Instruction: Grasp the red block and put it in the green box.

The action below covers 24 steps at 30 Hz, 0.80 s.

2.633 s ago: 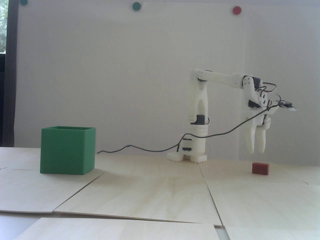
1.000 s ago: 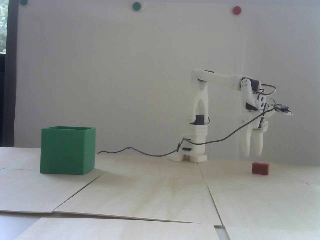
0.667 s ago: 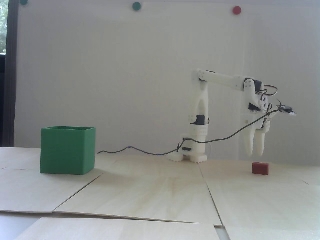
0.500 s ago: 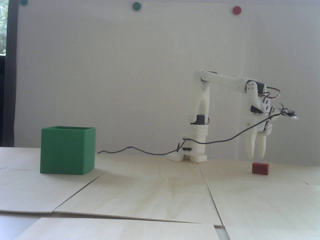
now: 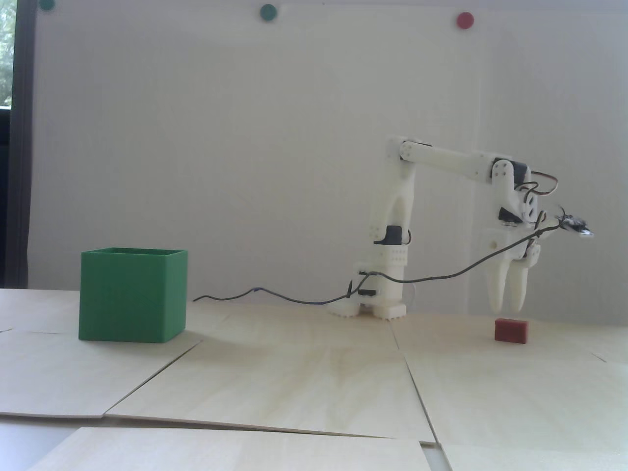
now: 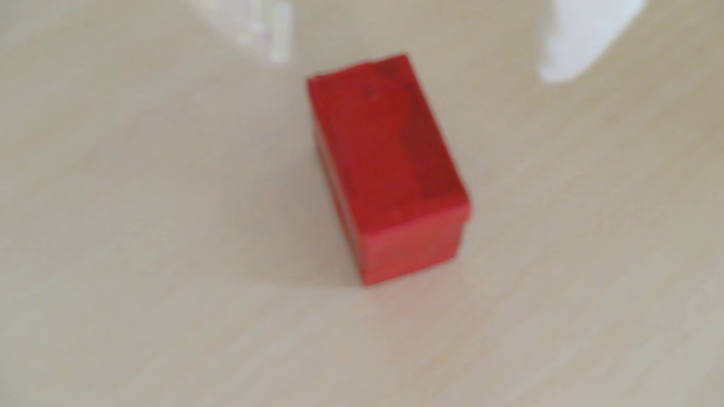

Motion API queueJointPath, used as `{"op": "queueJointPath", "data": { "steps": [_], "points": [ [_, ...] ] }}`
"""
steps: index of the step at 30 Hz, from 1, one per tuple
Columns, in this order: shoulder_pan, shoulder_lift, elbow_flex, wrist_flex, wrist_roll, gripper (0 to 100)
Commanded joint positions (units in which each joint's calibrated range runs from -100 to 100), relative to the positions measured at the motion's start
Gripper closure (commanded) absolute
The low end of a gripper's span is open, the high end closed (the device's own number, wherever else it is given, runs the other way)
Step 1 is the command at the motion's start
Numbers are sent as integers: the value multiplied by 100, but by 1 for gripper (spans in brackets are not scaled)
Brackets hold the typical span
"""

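Wrist view: red block lies below the spread claw, untouched.

whole wrist view soft and blurry, two white plastic fingertips cut off by its top edge, small dark-red brick with fuzzy edges, inside of big green plastic box hidden by its walls in the fixed view
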Motion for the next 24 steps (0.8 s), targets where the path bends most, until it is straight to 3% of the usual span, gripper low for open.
{"op": "queueJointPath", "data": {
  "steps": [1,24],
  "points": [
    [-72,-62,-461,19,-11,78],
    [-153,491,-1233,288,-6,78]
  ]
}}
